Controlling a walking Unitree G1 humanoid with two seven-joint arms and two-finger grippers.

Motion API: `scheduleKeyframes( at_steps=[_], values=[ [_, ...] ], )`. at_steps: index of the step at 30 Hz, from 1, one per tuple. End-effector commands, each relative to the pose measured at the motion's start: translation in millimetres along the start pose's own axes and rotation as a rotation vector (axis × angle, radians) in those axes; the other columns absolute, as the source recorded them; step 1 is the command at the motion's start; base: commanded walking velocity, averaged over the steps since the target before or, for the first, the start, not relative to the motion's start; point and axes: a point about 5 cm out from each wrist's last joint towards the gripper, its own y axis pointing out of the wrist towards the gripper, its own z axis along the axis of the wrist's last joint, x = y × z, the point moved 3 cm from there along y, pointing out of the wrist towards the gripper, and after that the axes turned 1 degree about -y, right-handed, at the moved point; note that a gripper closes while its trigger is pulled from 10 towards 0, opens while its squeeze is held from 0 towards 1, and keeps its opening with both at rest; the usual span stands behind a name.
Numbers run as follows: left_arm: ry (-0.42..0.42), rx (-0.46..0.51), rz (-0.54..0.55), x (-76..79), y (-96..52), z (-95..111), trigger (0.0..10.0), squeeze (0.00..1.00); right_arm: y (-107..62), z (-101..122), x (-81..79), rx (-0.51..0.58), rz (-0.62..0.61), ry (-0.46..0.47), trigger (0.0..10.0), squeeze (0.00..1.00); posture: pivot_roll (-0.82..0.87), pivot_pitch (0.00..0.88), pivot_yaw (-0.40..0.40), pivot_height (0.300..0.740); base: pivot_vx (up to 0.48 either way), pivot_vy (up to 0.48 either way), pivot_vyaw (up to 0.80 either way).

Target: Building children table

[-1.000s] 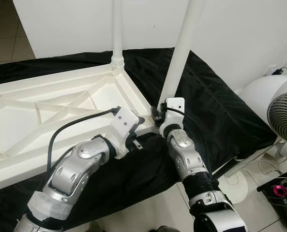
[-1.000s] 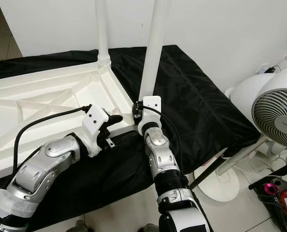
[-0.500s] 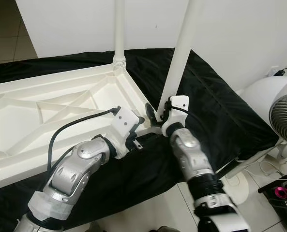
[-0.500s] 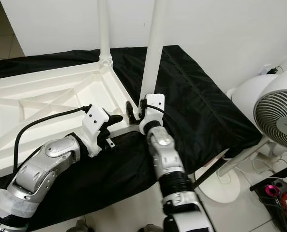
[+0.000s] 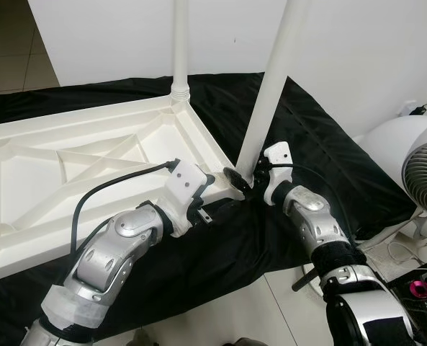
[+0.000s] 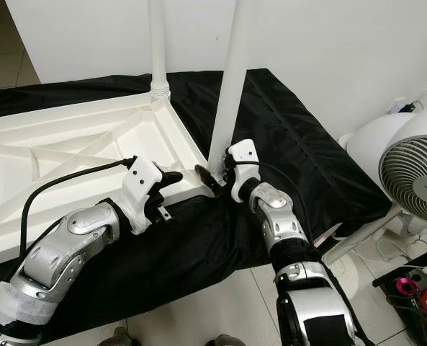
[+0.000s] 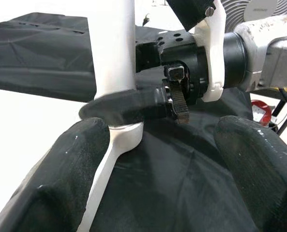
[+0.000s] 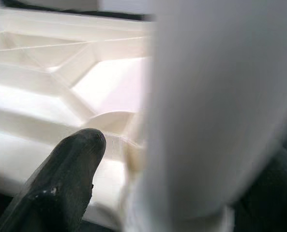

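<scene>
A black cloth (image 5: 321,155) is spread over a low surface against a white wall, with a white fan (image 6: 413,180) standing on the tiled floor to the right. On the cloth lies the white table top (image 5: 76,166), turned underside up — one leg (image 5: 179,47) is already standing upright in its far corner.

A second leg (image 5: 274,79) stands with its base over the near corner socket by the right gripper (image 5: 240,180), whose black fingers are open on either side of the leg. The left gripper (image 6: 171,178) rests just beside that corner, fingers spread, gripping nothing.

The step in hand appears to be the seating of this second leg. The next move probably calls for the leg being kept plumb and turned or pressed home — a tilt could jam it. No writing or brand can be read on the table parts.
</scene>
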Motion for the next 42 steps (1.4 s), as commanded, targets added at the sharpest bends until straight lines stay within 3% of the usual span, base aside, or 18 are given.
scheduleKeyframes(
  at_steps=[1,13,14,15,17,18,30,31,32,42],
  values=[
    [0.005,-0.016,-0.071,9.4,-1.4,-1,10.0,0.0,1.1,1,-0.1,-0.008,0.059,-0.026,10.0,0.0,0.0,0.0,-0.058,0.74,0.0,0.0,0.0],
    [0.009,-0.04,-0.077,10.6,-4.1,-3,10.0,0.0,10.1,16,11.9,-0.035,0.147,-0.062,10.0,0.0,0.03,0.0,-0.062,0.74,0.0,0.0,0.0],
    [0.01,-0.039,-0.077,10.6,-3.9,-3,10.0,0.0,10.0,16,13.1,-0.037,0.148,-0.064,8.9,0.0,0.03,0.0,-0.062,0.74,0.0,0.0,0.0],
    [0.011,-0.039,-0.076,11.2,-3.9,-2,10.0,0.0,8.5,15,15.7,-0.057,0.158,-0.07,1.2,0.0,0.03,0.0,-0.066,0.74,0.0,0.0,0.0],
    [0.011,-0.04,-0.076,11.4,-4.0,-2,10.0,0.0,7.8,15,16.5,-0.064,0.164,-0.069,1.2,0.0,0.03,0.0,-0.066,0.74,0.0,0.0,0.0],
    [0.01,-0.04,-0.073,11.3,-4.3,-2,10.0,0.0,6.0,12,17.3,-0.078,0.169,-0.069,0.0,0.0,0.04,0.0,-0.067,0.74,0.0,0.0,0.0],
    [0.008,-0.041,-0.064,11.9,-5.6,-2,10.0,0.0,-2.0,0,19.8,-0.119,0.174,-0.059,0.0,0.0,0.03,0.0,-0.069,0.74,0.0,0.0,0.0],
    [0.007,-0.042,-0.065,12.1,-5.6,-3,10.0,0.0,-2.2,-1,20.4,-0.118,0.163,-0.05,1.1,0.0,0.03,0.0,-0.069,0.74,0.0,0.0,0.0],
    [0.006,-0.043,-0.064,12.0,-5.8,-2,10.0,0.0,-0.1,0,19.5,-0.102,0.146,-0.023,10.0,0.0,0.03,0.0,-0.074,0.74,0.0,0.0,0.0],
    [-0.002,-0.048,-0.07,15.6,-5.8,-4,10.0,0.0,19.0,2,18.4,-0.07,-0.101,0.078,10.0,0.0,0.03,0.0,-0.082,0.74,0.0,0.0,0.0]
  ],
)
